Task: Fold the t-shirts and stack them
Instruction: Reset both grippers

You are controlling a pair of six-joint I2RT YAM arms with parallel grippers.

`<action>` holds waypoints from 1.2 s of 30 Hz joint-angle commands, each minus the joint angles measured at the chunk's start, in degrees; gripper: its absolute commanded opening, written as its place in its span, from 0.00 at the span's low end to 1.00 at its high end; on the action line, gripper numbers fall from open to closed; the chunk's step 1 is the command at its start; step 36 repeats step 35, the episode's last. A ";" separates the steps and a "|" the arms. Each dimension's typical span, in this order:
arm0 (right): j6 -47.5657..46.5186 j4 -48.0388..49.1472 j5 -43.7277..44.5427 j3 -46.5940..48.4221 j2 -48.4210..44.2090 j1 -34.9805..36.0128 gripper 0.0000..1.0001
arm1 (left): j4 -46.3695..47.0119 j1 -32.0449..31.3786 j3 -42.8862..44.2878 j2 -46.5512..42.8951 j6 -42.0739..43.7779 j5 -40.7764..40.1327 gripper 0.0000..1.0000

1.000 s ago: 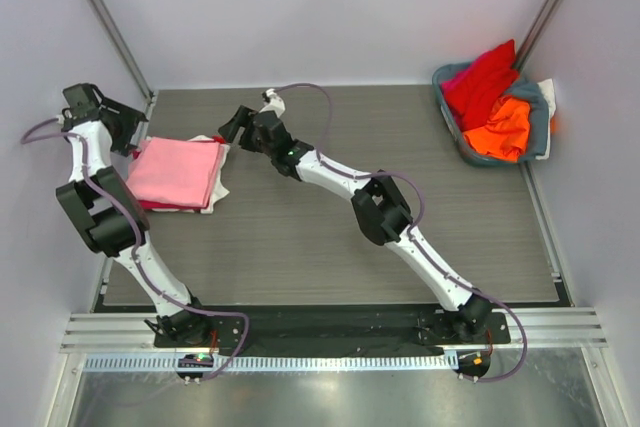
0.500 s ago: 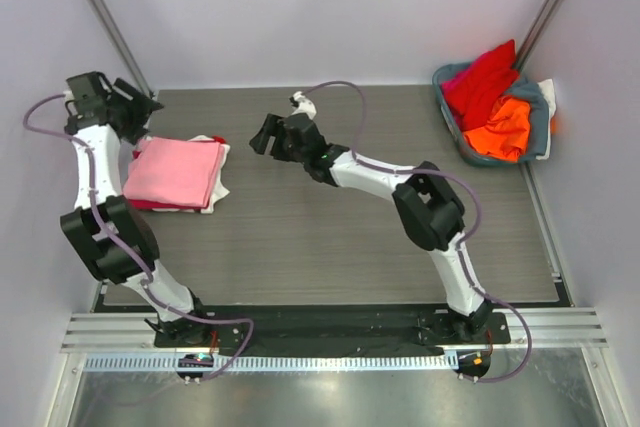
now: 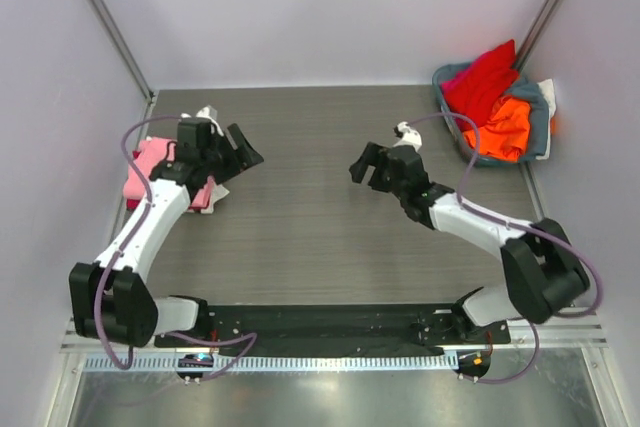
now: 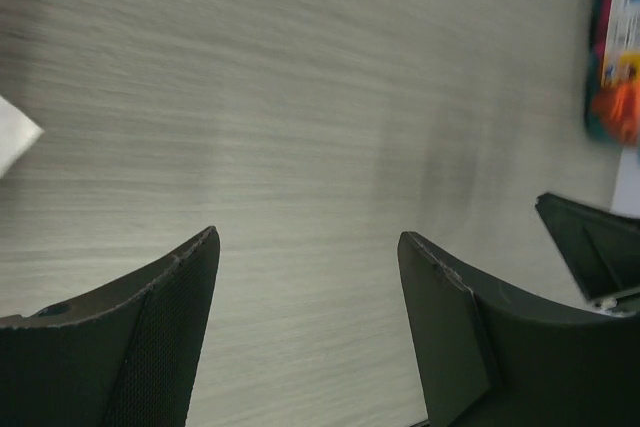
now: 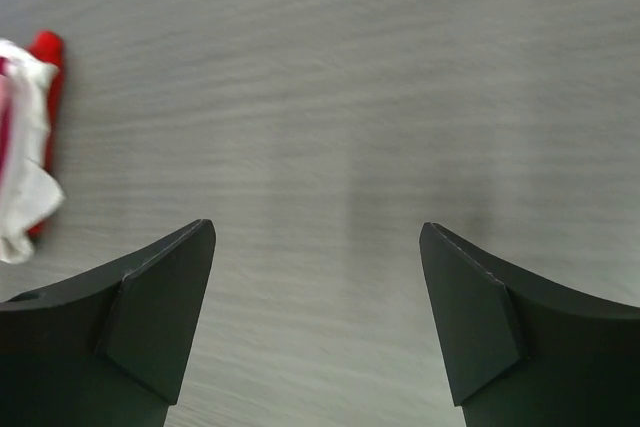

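Left end effector [image 3: 238,152] is spread, nothing pinched, held over bare table [image 3: 300,237]. The folded stack is located just behind its fingers, partly covered by the left arm. Light pink t-shirt [image 3: 147,169] is seen on top, with white t-shirt [image 3: 217,192] and crimson t-shirt [image 3: 131,203] edges exposed beneath. Right end effector [image 3: 366,169] is likewise spread and empty. The stack is seen well to the left of its fingertips; basket [image 3: 541,117] is located to the right of it. Red t-shirt [image 3: 484,75] and orange t-shirt [image 3: 500,129] are heaped unfolded in the basket.
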 commanded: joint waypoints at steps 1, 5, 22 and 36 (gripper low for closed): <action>-5.37 -0.29 5.48 -7.06 -8.32 -0.24 0.90 | 7.33 -5.31 -4.79 -5.69 4.10 -4.80 0.73; -6.52 -1.08 10.22 -15.50 -17.37 -0.42 0.90 | 12.78 -8.31 -17.16 -12.45 4.47 -7.62 0.73; -7.31 6.31 16.03 -34.42 -37.87 -0.24 0.89 | 32.69 -10.60 -39.44 -21.69 7.80 -6.74 0.73; -5.91 4.46 15.24 -34.42 -39.45 -0.24 0.86 | 33.19 -10.60 -41.37 -25.48 7.10 -8.41 0.74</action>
